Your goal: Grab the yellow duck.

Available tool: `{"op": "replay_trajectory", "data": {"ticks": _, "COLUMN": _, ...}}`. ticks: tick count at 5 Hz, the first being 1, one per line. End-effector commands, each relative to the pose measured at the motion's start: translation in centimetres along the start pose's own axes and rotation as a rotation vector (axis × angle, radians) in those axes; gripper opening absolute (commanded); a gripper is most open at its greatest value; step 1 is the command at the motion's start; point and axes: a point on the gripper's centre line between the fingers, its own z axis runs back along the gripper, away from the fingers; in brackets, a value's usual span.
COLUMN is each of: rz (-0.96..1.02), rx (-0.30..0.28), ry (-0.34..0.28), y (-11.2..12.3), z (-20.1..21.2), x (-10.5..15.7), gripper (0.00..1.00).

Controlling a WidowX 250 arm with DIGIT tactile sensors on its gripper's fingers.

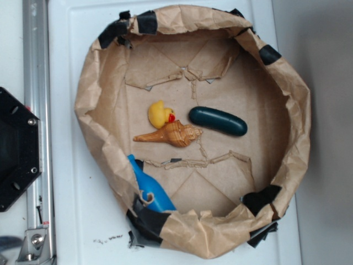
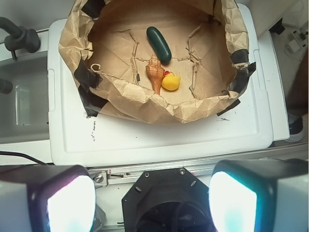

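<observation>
Yellow duck (image 1: pixel 160 114) seen inside paper bin (image 1: pixel 300 110), touching upper side of conch shell (image 1: pixel 171 134). Judged light, soft, rounded, perhaps slippery; body best pinched across sides. Gripper open; both fingers seen.

Evenly and softly lit in the exterior view, slightly hazy, with faint shadows under the paper basket (image 1: pixel 88 99) rim – no harsh glare. Brighter and sharper at mid-distance in the wrist view, but two big blurred fingers (image 2: pixel 46 200) at the bottom edge glow washed-out white and cyan – badly out of focus, with shading toward the corners
</observation>
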Motion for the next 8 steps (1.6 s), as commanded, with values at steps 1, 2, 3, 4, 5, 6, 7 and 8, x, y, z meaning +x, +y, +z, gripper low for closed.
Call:
{"op": "replay_trajectory", "data": {"ticks": 1, "rz": 0.000, "rx": 0.000, "ry": 0.000, "y": 0.0, "z": 0.0, "x": 0.0, "gripper": 1.00}}
{"op": "replay_trajectory", "data": {"ticks": 2, "rz": 0.087, "rx": 0.136, "ry": -0.058, "y": 3.4, "z": -2.2, "x": 2.3, "gripper": 1.00}}
{"op": "replay_trajectory", "data": {"ticks": 3, "rz": -0.028, "rx": 0.140, "ry": -0.194, "y": 4.6, "z": -4.9, "x": 5.2, "gripper": 1.00}}
{"op": "replay_trajectory", "data": {"ticks": 4, "rz": -0.095, "rx": 0.155, "ry": -0.199, "y": 5.6, "z": -7.0, "x": 7.1, "gripper": 1.00}}
{"op": "replay_trajectory", "data": {"ticks": 5, "rz": -0.273, "rx": 0.100, "ry": -0.234, "y": 6.7, "z": -9.7, "x": 10.1, "gripper": 1.00}}
{"op": "replay_trajectory", "data": {"ticks": 6, "rz": -0.282, "rx": 0.077, "ry": -0.239, "y": 7.4, "z": -10.0, "x": 11.8, "gripper": 1.00}}
{"op": "replay_trajectory", "data": {"ticks": 7, "rz": -0.319, "rx": 0.055, "ry": -0.178, "y": 7.2, "z": -12.2, "x": 12.2, "gripper": 1.00}}
{"op": "replay_trajectory", "data": {"ticks": 8, "rz": -0.307, "rx": 0.137, "ry": -0.203, "y": 7.3, "z": -16.3, "x": 10.7, "gripper": 1.00}}
